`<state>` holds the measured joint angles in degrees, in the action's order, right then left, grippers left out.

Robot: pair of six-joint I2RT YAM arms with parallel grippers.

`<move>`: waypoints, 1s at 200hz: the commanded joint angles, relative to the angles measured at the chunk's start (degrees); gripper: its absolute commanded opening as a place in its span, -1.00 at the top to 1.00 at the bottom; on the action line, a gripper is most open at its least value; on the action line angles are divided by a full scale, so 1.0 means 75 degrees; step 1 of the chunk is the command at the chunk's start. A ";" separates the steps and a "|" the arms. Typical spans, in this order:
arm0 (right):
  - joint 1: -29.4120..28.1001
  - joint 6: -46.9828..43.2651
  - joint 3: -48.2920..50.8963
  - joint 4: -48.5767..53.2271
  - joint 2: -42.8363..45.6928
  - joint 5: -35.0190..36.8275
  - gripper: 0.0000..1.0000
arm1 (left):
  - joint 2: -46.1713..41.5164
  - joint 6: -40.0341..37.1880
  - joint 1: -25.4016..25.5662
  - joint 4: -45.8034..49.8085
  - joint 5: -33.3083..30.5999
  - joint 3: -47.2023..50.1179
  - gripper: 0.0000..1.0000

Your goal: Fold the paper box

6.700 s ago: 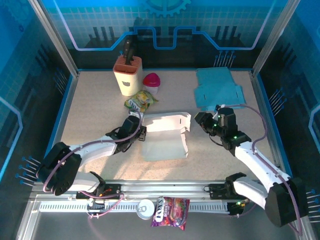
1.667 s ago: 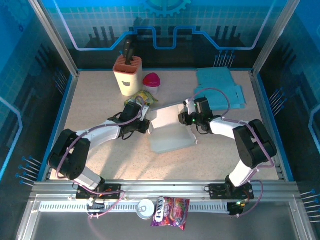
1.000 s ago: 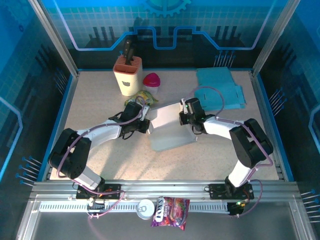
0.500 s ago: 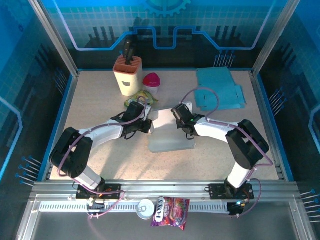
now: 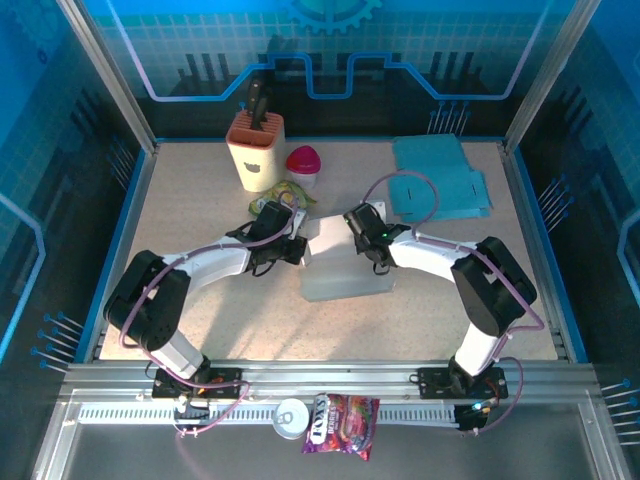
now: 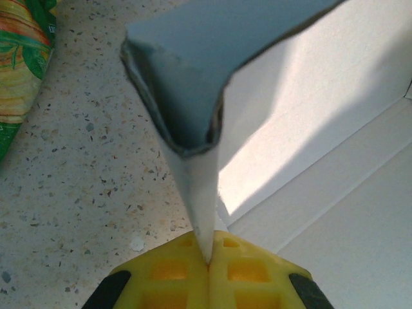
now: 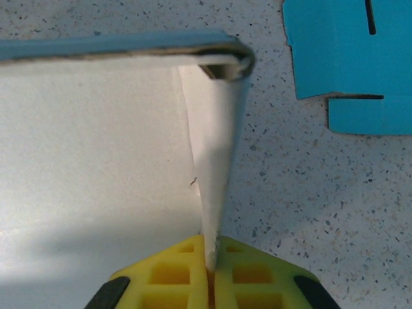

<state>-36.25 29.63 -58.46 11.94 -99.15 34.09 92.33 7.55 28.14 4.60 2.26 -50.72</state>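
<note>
paper box (image 5: 343,275): white, partly folded, mid-table, base flat, back wall raised | left gripper (image 6: 208,257): pinched tight on the box's left flap | right gripper (image 7: 210,252): pinched tight on the box's right flap | blue cardboard (image 5: 440,180): flat, near far right corner | snack bag (image 5: 283,196), knife block (image 5: 256,150): toward far edge, left of centre

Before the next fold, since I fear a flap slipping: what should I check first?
1. Left gripper shut on a flap of the paper box: ok.
2. Right gripper shut on the opposite flap: ok.
3. Snack packet apart from the left flap: ok.
4. Blue cardboard apart from the right flap: ok.
5. Box base lying flat on the table: cannot tell.
6. Corner creases fully formed: cannot tell.
</note>
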 commanded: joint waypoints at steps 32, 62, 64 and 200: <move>0.0313 -0.0812 -0.0141 -0.0725 -0.0054 -0.1033 0.56 | 0.0318 -0.0170 0.0170 0.0259 0.0144 -0.0268 1.00; 0.0480 -0.0939 -0.0163 -0.0760 -0.0109 -0.1147 0.68 | 0.0368 -0.0186 0.0170 0.0243 0.0155 -0.0316 1.00; 0.0493 -0.0941 -0.0163 -0.0763 -0.0114 -0.1147 0.70 | 0.0374 -0.0172 0.0173 0.0245 0.0161 -0.0319 1.00; -0.0680 0.2995 -0.1428 0.3034 -0.0783 0.1857 1.00 | 0.0335 0.0403 0.0255 -0.0146 0.0119 -0.0063 1.00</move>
<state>-40.53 46.50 -70.35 31.94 -105.78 46.54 94.04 9.17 28.75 4.19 1.32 -52.36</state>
